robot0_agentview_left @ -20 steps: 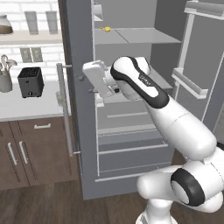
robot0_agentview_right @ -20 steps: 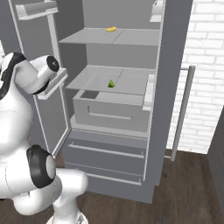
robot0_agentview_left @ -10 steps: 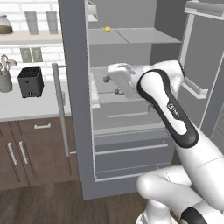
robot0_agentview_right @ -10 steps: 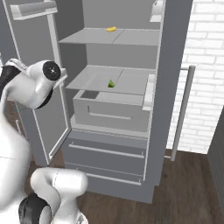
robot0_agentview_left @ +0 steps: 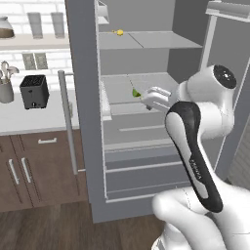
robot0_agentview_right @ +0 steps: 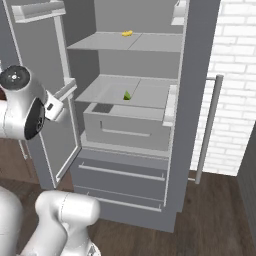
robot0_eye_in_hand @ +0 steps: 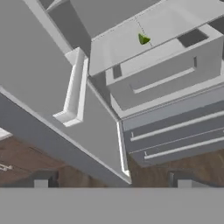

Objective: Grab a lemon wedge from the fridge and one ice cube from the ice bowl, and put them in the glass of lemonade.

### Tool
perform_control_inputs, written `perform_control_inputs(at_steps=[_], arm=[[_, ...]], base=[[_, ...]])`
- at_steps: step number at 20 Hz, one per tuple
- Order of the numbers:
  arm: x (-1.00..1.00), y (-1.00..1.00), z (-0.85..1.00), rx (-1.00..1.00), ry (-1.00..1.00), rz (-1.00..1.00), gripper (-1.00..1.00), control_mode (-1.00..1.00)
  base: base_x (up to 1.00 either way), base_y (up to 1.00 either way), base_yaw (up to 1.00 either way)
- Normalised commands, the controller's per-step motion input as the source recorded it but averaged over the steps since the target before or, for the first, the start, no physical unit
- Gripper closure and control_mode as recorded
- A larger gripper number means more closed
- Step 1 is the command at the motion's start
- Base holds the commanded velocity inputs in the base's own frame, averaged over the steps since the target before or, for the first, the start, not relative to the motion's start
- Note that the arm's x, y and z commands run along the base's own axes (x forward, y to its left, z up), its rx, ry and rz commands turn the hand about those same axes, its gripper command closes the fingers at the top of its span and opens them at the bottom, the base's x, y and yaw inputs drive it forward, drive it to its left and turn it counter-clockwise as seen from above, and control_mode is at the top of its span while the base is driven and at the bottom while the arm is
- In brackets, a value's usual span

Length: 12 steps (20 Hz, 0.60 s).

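The claw (robot0_agentview_left: 149,100) hangs released before the fridge (robot0_agentview_left: 146,127), seemingly near the lemon wedge (robot0_agentview_left: 136,92).

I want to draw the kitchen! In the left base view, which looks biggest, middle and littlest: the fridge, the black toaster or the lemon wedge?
1. The fridge, by far.
2. The black toaster.
3. The lemon wedge, a tiny green bit on the fridge shelf.

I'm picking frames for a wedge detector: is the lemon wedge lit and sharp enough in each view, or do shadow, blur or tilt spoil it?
Left base view: lemon wedge evenly lit, no glare, close beside the end effector. Right base view: wedge small but distinct on the pale fridge shelf. Hand view: wedge soft-edged, and the whole picture is rolled, so the shelves slant.
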Motion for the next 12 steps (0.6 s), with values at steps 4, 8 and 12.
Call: perform_control_inputs(at_steps=[4, 8, 12], arm=[[-0.43, -1.0, -0.3, -0.38, 0.38, -0.23, -1.0, -1.0], [-0.34, -0.84, -0.65, -0.12, 0.23, -0.13, -1.0, -1.0], [0.01, -0.3, -0.63, -0.15, -0.02, -0.04, -1.0, -1.0]], base=[[0.0, 0.0, 0.0], [0.0, 0.0, 0.0], [0.0, 0.0, 0.0]])
